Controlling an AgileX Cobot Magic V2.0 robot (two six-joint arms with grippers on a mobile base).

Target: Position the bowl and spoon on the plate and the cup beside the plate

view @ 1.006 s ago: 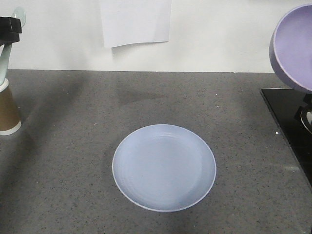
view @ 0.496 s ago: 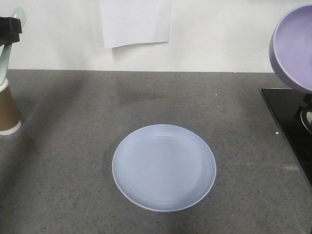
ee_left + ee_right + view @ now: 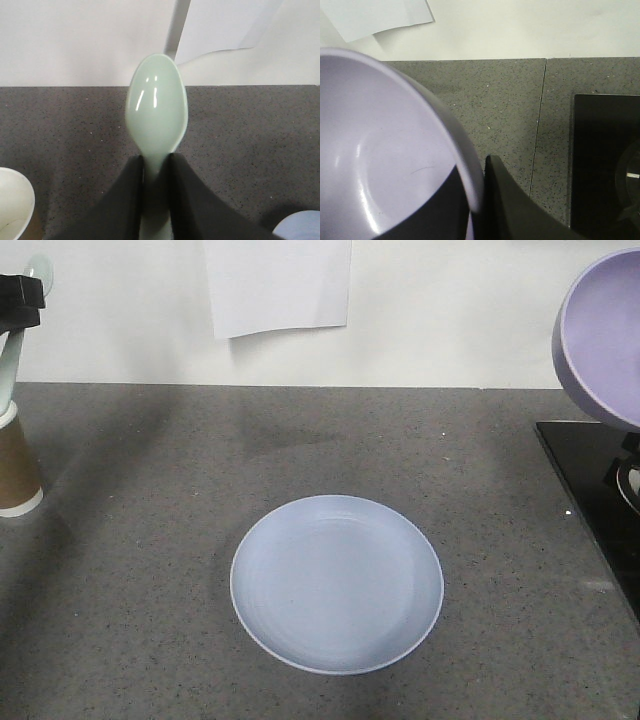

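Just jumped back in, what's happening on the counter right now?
Both arms are loaded. The left pincer grips the spoon by its handle, head up, over the cup at the left of the counter. The right pincer clamps the rim of the bowl, held tilted in the air on the right. The plate lies bare in the middle, nothing set on it yet.

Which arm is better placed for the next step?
Probably right: the right gripper holds the bowl by its rim, lifted; the plate is empty; the left gripper holds the spoon near the cup.
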